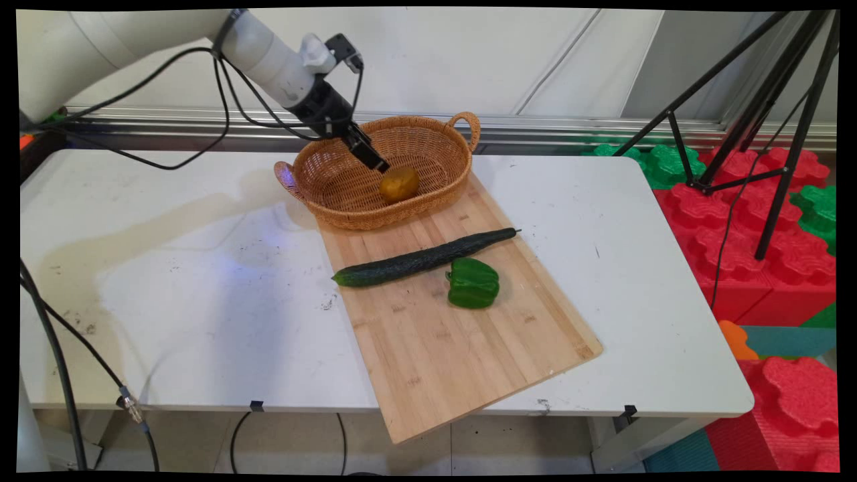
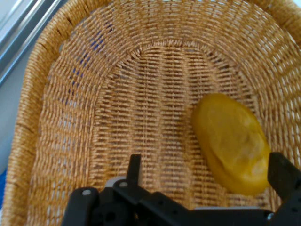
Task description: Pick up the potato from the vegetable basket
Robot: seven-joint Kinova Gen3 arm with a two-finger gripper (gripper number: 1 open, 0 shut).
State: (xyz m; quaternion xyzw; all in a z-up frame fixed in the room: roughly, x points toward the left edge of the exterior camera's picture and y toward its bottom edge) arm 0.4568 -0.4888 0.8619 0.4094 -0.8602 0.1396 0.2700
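Black two-finger gripper (image 1: 375,161) hovers inside oval woven wicker basket (image 1: 428,137), fingers spread apart, gripping nothing. Yellow-brown oval potato (image 1: 400,184) lies on basket floor at gripper's 4 o'clock, not touching.

Hand view: potato (image 2: 231,142) beside right fingertip (image 2: 282,173).

Main view alone: long dark green cucumber (image 1: 422,260), green bell pepper (image 1: 473,283) on bamboo cutting board (image 1: 448,348).

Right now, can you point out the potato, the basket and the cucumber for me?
potato (image 1: 400,184), main view, middle of its yellow-brown skin.
basket (image 1: 335,175), main view, bare woven inner wall on its left side.
cucumber (image 1: 422,258), main view, middle of its long dark green body.
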